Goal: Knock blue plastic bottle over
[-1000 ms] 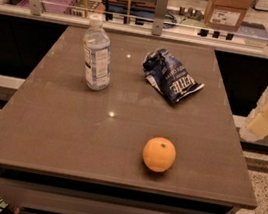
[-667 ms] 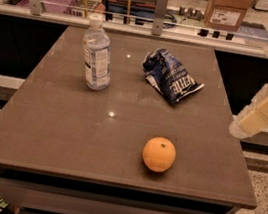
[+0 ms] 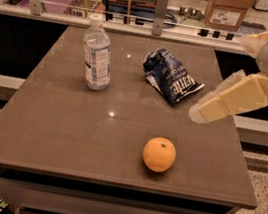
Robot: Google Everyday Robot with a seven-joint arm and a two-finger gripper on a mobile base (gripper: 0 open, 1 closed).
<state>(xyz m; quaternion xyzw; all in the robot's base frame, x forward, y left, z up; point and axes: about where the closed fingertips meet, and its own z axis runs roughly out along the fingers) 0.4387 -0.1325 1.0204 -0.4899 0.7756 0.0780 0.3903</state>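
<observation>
The blue plastic bottle [image 3: 97,52] stands upright at the back left of the brown table [image 3: 60,127]. It is clear, with a white cap and a pale blue-white label. My gripper [image 3: 197,112] is at the end of the cream arm [image 3: 236,97], which reaches in from the right. It hangs above the table's right side, just right of the dark blue snack bag [image 3: 171,77] and far from the bottle. It holds nothing that I can see.
An orange [image 3: 159,154] sits near the table's front edge, right of centre. The crumpled snack bag lies at the back centre-right. A glass rail with metal posts [image 3: 161,7] runs behind the table, with boxes [image 3: 230,10] beyond it.
The arm has swung left and inward, from beyond the table's right edge to above its right side, near the snack bag. Bottle, bag and orange have not moved.
</observation>
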